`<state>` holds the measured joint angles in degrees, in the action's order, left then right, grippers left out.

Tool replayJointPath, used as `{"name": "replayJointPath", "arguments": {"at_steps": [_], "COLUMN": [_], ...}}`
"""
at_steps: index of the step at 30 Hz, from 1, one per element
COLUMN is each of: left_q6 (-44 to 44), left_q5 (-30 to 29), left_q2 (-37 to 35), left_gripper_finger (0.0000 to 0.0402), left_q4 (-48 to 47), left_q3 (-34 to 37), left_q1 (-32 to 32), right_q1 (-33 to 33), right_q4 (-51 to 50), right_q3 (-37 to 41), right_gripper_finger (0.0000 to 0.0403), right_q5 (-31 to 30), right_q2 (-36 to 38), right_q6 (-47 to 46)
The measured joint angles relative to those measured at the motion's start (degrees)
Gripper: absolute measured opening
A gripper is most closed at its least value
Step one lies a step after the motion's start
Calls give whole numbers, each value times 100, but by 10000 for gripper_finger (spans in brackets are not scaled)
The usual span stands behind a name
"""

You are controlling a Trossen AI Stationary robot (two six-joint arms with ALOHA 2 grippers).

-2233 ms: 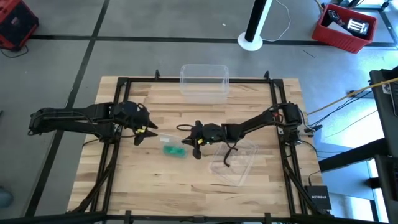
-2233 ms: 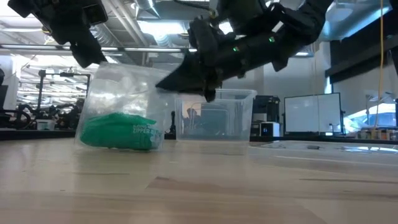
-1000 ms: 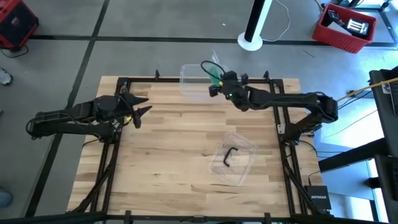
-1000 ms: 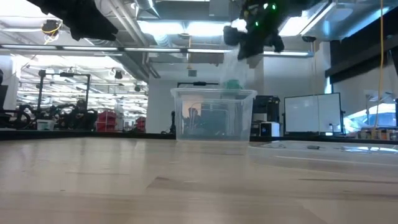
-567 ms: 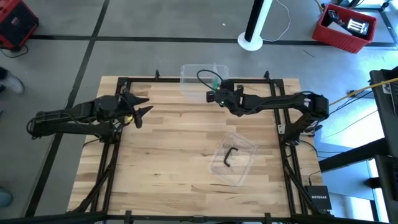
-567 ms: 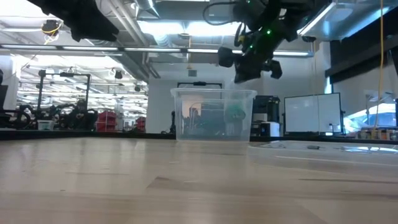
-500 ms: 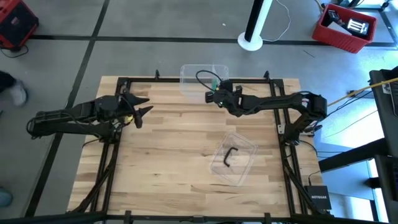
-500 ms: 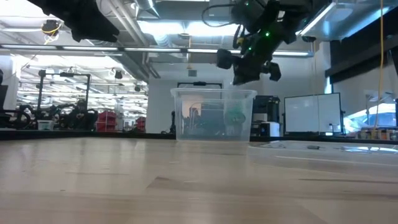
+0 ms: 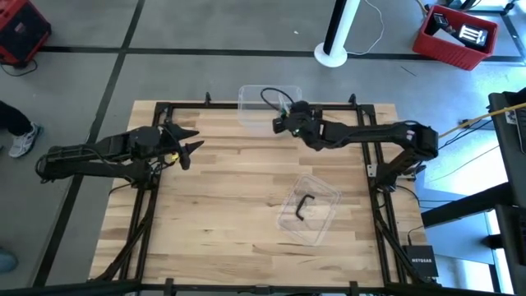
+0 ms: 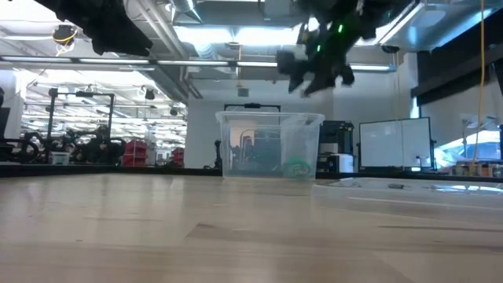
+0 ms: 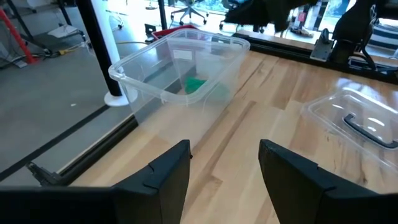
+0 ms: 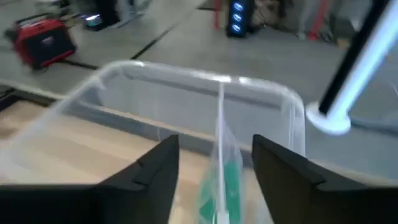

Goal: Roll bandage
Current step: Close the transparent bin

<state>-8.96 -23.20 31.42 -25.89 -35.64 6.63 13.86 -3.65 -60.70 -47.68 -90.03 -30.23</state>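
The teal-green bandage (image 10: pixel 297 167) lies inside a clear plastic bag (image 12: pixel 219 163) on the floor of the clear bin (image 9: pixel 268 108) at the table's far edge. It also shows through the bin wall in the left wrist view, as the bandage (image 11: pixel 196 84). My right gripper (image 12: pixel 214 142) hovers open above the bin's right part (image 10: pixel 312 75), its fingers on either side of the bag's top edge and apart from it. My left gripper (image 9: pixel 191 142) waits open over the table's left part, nothing between its fingers (image 11: pixel 224 149).
A clear lid (image 9: pixel 308 207) with a black handle lies upside down on the table's near right part. Black frame rails (image 9: pixel 164 111) run along the table's edges. A person's shoe (image 9: pixel 20 138) shows on the floor at the left.
My right gripper has carried the bagged bandage down over the bin, opened and let go, then risen a little. The bag with the bandage has dropped from rim height to the bin's floor.
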Motion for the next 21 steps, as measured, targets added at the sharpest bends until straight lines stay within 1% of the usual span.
{"name": "replayJointPath", "arguments": {"at_steps": [2, 3, 6, 7, 10, 12, 14, 16, 19, 21], "left_q6": [44, 70, 171, 191, 232, 181, 27, -121, -273, -344], "left_q5": [4, 7, 184, 419, 1408, 1810, 2030, 2129, 2144, 2123], "left_q2": [2, 3, 8, 27, 164, 323, 520, 769, 1274, 1706], "left_gripper_finger": [182, 182, 182, 182, 182, 182, 182, 182, 182, 182], "left_q4": [-22, -38, 107, 201, 391, 554, 880, 1201, 1906, 2383], "left_q3": [0, 0, 101, 159, 352, 521, 705, 875, 1047, 1084], "left_q1": [0, 0, 0, 0, -15, -80, -181, -331, -658, -891], "right_q1": [-72, -113, -324, -419, -791, -1096, -1414, -1703, -2017, -2125], "right_q4": [-245, -466, -1286, -1548, -2513, -3164, -3953, -4630, -5661, -5939], "right_q3": [-189, -308, -517, -543, -545, -545, -529, -467, -260, -32], "right_gripper_finger": [220, 227, 239, 240, 240, 237, 233, 228, 221, 217], "right_q5": [311, 588, 1683, 2103, 3117, 3532, 3728, 3669, 3169, 2915], "right_q2": [254, 384, 742, 821, 997, 1020, 1001, 980, 1009, 1093], "right_q6": [563, 783, 1031, 1045, 1062, 1062, 944, 628, -135, -541]}}
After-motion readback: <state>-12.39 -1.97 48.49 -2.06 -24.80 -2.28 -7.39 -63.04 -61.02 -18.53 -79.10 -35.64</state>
